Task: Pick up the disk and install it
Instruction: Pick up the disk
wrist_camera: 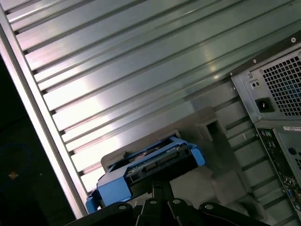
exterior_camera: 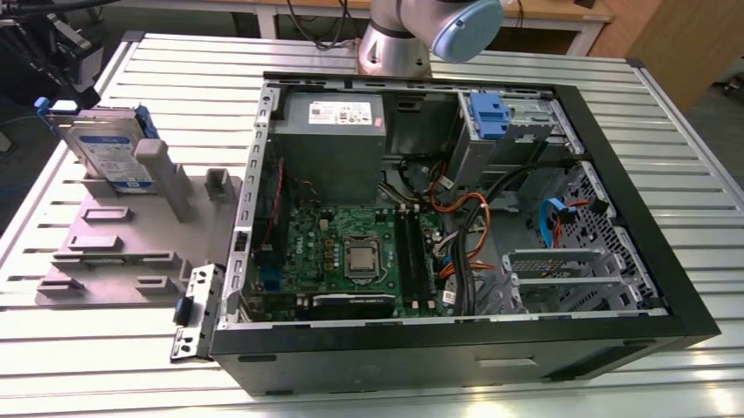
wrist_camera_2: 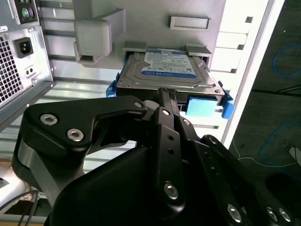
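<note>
The disk is a silver hard drive with a white-and-blue label in a bright blue carrier. It stands tilted in a slot of a grey holder at the exterior view's left, beside the open computer case. In the second wrist view the disk lies just beyond my black gripper, whose fingers meet in a narrow tip with nothing between them. In the first wrist view the disk's blue-framed end sits just past the gripper.
Inside the case are a green motherboard, a grey power supply, loose cables and a drive bay with a blue latch on top. A small metal bracket lies by the case's left wall. All rest on a ribbed metal table.
</note>
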`<action>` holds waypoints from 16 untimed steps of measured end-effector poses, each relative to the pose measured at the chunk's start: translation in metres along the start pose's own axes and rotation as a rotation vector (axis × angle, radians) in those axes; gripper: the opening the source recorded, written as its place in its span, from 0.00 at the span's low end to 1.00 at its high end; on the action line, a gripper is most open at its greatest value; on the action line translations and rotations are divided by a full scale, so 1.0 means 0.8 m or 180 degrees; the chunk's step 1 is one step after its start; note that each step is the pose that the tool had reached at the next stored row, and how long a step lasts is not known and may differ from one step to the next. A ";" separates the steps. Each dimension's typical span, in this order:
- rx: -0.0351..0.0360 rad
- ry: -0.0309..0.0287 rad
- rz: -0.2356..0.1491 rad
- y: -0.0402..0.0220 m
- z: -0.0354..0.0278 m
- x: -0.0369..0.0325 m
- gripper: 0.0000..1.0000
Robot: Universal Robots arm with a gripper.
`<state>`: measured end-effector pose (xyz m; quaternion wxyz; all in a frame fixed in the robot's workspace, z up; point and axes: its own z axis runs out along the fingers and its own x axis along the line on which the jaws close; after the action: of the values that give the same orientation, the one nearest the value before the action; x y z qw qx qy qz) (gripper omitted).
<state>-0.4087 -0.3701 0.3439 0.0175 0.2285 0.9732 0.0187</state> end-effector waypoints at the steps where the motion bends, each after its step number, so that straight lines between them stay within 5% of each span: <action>1: 0.0000 0.0000 0.0000 0.0000 0.0000 0.0000 0.11; 5: 0.0001 -0.0001 0.0030 0.0000 0.0000 0.0000 0.11; 16: 0.0016 -0.0029 0.0651 0.0000 0.0006 0.0000 0.11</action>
<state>-0.4087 -0.3701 0.3435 0.0194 0.3268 0.9447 0.0168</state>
